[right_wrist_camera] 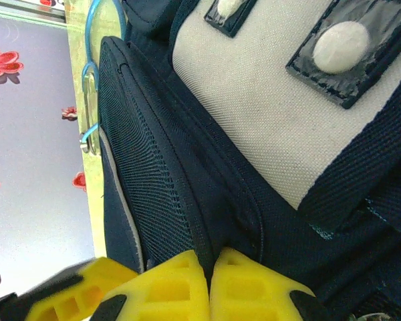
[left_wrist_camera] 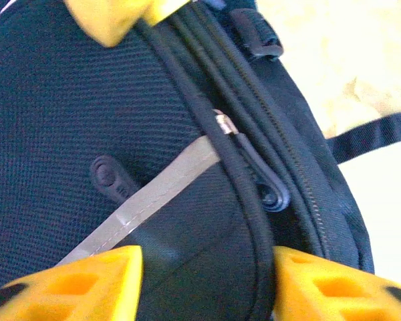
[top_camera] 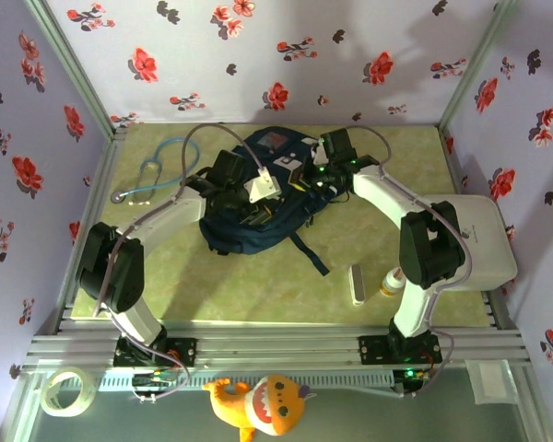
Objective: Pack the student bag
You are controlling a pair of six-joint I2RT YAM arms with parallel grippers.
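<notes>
The student bag (top_camera: pixel 258 207), dark navy with white patches, lies in the middle of the table. My left gripper (top_camera: pixel 232 184) is down on the bag's left part. In the left wrist view its yellow fingers (left_wrist_camera: pixel 87 281) stand apart on either side of a ridge of navy fabric and piping (left_wrist_camera: pixel 207 267), next to a grey stripe (left_wrist_camera: pixel 154 194) and a zipper pull (left_wrist_camera: pixel 264 184). My right gripper (top_camera: pixel 327 170) is at the bag's upper right. In the right wrist view it (right_wrist_camera: pixel 210 267) is shut, pinching a thin fold of the bag's seam beside the cream front panel (right_wrist_camera: pixel 254 100).
A blue stethoscope (top_camera: pixel 152 175) lies at the back left. A white rounded case (top_camera: pixel 484 244) sits at the right edge, with a white bar (top_camera: pixel 358 284) and a small yellow bottle (top_camera: pixel 389 282) near the right arm's base. A tape roll (top_camera: pixel 66 391) and a plush toy (top_camera: pixel 258 405) lie below the rail.
</notes>
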